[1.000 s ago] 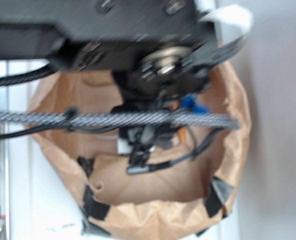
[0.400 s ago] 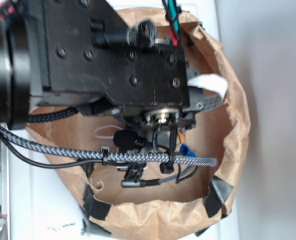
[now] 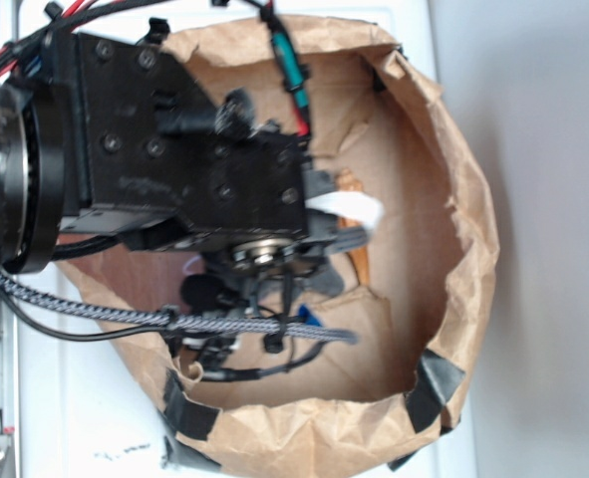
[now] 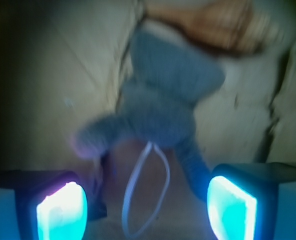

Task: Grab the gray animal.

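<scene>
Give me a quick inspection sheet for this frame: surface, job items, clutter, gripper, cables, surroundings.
Surface: crumpled brown paper bin, rim patched with black tape; it stands on a white table.
Job's things: gray plush animal lies on the paper, blurred, its white string loop trailing toward the camera.
Clutter: orange-brown shell right behind the animal, apparently touching it.
Gripper: gripper open, glowing pads either side of the loop, not on the animal yet.
Cables: braided cable and thin black leads hang under the arm; red and green wires at the top.
Surroundings: gray wall to the right; metal rail at the left edge.
</scene>
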You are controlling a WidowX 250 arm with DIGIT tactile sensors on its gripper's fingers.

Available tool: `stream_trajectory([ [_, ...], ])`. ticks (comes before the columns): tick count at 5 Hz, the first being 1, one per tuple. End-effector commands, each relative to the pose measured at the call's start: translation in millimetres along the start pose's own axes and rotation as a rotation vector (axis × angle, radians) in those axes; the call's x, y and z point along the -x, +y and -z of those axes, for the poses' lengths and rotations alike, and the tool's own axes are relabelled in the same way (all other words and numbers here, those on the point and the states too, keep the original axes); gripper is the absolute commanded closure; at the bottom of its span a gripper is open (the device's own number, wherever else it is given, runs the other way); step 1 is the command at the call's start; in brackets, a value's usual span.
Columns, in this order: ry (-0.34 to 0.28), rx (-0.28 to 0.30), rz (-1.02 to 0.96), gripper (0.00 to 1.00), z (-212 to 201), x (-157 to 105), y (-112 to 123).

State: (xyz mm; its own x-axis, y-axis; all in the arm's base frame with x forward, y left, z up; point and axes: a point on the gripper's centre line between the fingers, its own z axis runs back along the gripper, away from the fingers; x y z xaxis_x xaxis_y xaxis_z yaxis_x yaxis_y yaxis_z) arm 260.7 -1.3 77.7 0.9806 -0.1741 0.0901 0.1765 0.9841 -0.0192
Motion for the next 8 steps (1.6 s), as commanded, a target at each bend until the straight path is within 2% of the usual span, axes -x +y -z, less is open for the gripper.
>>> stream_trajectory([
  [1, -0.029, -0.008, 0.001, 0.00, 1.2, -17.1, -10.5],
  [2, -0.017, 0.021, -0.047, 0.00, -9.5, -27.4, -5.4],
  [3, -0.001, 0.057, -0.026, 0.00, -22.7, -25.9, -0.4],
  [5, -0.018, 0.122, -0.016, 0.00, -46.2, -13.5, 11.6],
  [6, -0.069, 0.075, -0.069, 0.00, -39.7, -17.6, 11.8],
  [7, -0.115, 0.068, -0.138, 0.00, -39.1, -30.7, 17.6],
  [8, -0.113, 0.065, -0.193, 0.00, -39.6, -43.9, 22.6],
])
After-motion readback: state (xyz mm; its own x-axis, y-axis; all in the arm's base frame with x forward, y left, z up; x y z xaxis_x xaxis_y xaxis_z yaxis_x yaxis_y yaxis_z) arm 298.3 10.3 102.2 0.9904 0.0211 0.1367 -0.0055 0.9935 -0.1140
